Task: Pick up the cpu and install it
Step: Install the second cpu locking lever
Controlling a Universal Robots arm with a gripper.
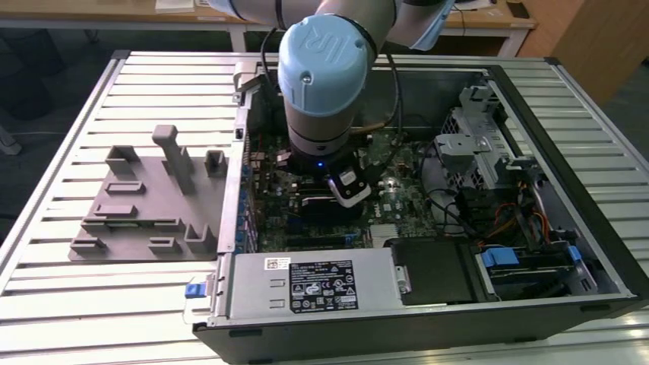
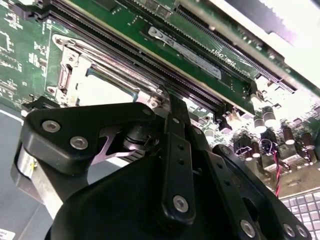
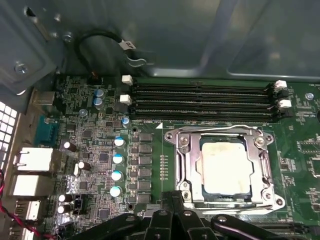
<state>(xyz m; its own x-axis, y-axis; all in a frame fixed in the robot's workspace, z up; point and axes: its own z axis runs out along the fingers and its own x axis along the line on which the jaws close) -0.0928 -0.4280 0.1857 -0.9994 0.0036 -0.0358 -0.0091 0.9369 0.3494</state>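
Black gripper linkages (image 2: 170,165) crowd the foreground in the second wrist view, their bolted arms drawn together above the motherboard (image 2: 30,45); the fingertips themselves are closed, and nothing shows between them. In the first wrist view the same linkages (image 3: 172,222) sit just beside the near edge of the socket frame (image 3: 182,150).

Within that metal frame lies the cpu (image 3: 223,167), flat and square, its pale silver top level with the surrounding bracket. It rests in the socket, apart from the gripper. The memory slots (image 3: 200,100) run along the far side of the frame, with white latches at their ends. A row of small round capacitors (image 3: 117,166) stands beside the frame on the green board.

From the exterior view, the arm (image 1: 322,84) reaches down into the open computer case (image 1: 568,114), its wrist hovering over the middle of the board. The grey plastic tray (image 1: 132,209) with upright blocks lies on the slatted table (image 1: 61,304) just outside the case, toward the exterior view's left. The power supply (image 1: 309,285) occupies the near edge of the case.
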